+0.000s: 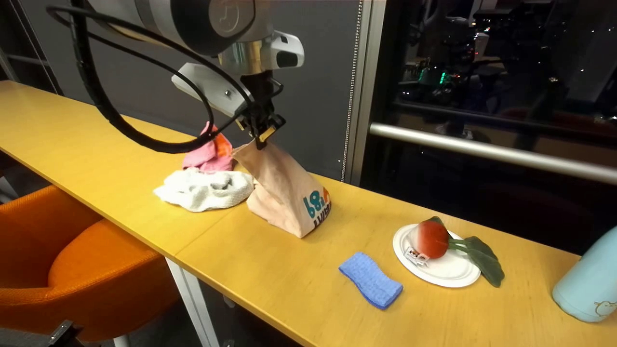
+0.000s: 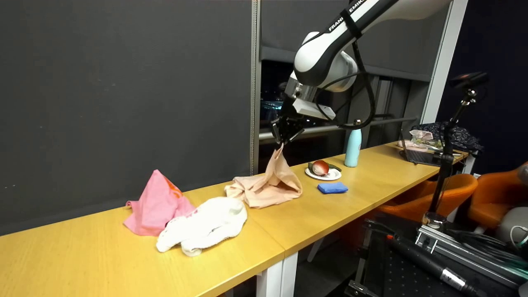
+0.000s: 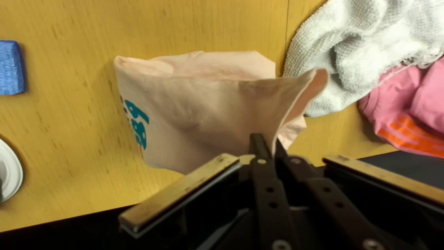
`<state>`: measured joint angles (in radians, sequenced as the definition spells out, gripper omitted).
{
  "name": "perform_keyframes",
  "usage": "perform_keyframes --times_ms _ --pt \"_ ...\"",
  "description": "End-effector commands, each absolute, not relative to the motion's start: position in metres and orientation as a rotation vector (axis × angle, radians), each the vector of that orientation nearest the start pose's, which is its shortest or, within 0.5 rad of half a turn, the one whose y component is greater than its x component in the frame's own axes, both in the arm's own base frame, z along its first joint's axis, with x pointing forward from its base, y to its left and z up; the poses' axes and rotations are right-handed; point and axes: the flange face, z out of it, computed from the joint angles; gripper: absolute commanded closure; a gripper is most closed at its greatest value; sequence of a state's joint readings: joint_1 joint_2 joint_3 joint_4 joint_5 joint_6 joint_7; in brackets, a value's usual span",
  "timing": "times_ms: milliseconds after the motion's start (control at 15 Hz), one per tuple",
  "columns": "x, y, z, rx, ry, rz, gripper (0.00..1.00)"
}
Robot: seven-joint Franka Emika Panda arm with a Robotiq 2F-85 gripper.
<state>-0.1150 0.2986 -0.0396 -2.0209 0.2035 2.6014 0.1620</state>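
Observation:
My gripper is shut on the edge of a peach cloth with teal lettering. In the wrist view the cloth's edge runs up between the two dark fingertips. The held part is raised to a peak, and the lower part of the cloth rests on the table in folds, as an exterior view shows. The gripper points down above the table there. A crumpled white towel lies beside the cloth, and a pink cloth with orange print lies beside the towel.
A folded blue cloth lies on the yellow table. A white plate bears a red and white toy vegetable with green leaves. A light blue bottle stands farther along. A dark wall panel and window run along the table's back.

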Motion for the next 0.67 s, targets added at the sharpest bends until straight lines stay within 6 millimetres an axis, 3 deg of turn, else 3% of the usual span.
perform_keyframes --times_ms 0,267,600 --pt "0.588 -0.126 0.368 -2.887 0.764 -0.473 0.99" --pt "0.554 -0.176 0.394 -2.868 0.898 -0.524 0.99" --pt "0.483 -0.242 0.391 -2.896 1.075 -0.523 0.99"
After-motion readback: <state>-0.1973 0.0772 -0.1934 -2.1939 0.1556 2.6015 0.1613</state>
